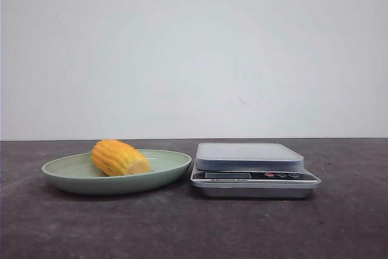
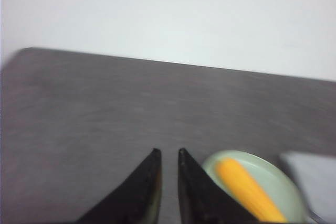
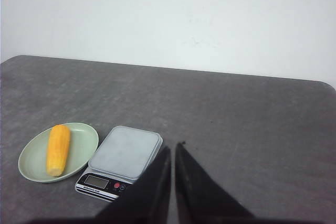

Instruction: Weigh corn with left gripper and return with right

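The corn [image 1: 120,158], a stubby yellow-orange cob, lies on a pale green plate [image 1: 66,174] at the left of the table. It also shows in the left wrist view [image 2: 247,190] and in the right wrist view [image 3: 58,149]. My left gripper [image 2: 168,151] hangs above bare table just beside the plate [image 2: 278,177]. Its black fingers stand a narrow gap apart and hold nothing. My right gripper [image 3: 174,146] is high over the table beside the scale, fingers almost together and empty. Neither gripper shows in the front view.
A silver kitchen scale [image 1: 250,156] with a flat grey platform stands right next to the plate; it also shows in the right wrist view [image 3: 125,151]. The table is dark grey [image 1: 194,228], with a white wall behind it.
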